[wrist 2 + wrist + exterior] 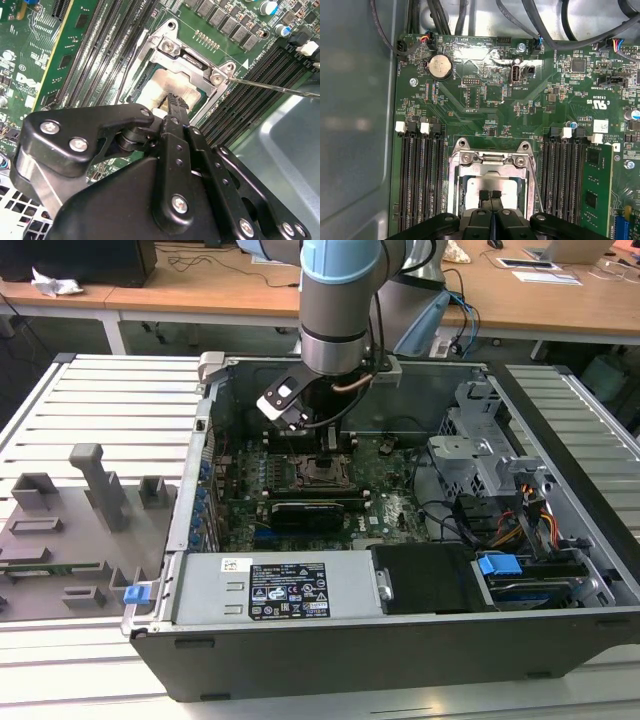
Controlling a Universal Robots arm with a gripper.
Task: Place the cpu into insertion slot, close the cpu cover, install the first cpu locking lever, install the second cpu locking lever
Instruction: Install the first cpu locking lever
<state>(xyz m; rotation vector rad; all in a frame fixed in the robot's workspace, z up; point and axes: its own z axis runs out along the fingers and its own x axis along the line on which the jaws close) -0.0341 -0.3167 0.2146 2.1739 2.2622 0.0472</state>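
Straight above the insertion slot [454, 190] the room is taken by the gripper [490, 194]. Memory slots [420, 175] crowd both flanks, a thin locking lever [270, 88] juts over one bank, and the case wall [355, 125] stands beyond.

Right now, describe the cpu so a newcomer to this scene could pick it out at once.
Inside the open computer case lies a green motherboard. Between its banks of black memory slots sits a metal-framed insertion slot; the cpu is the flat silver-beige square inside it, pale where its neighbours are dark.
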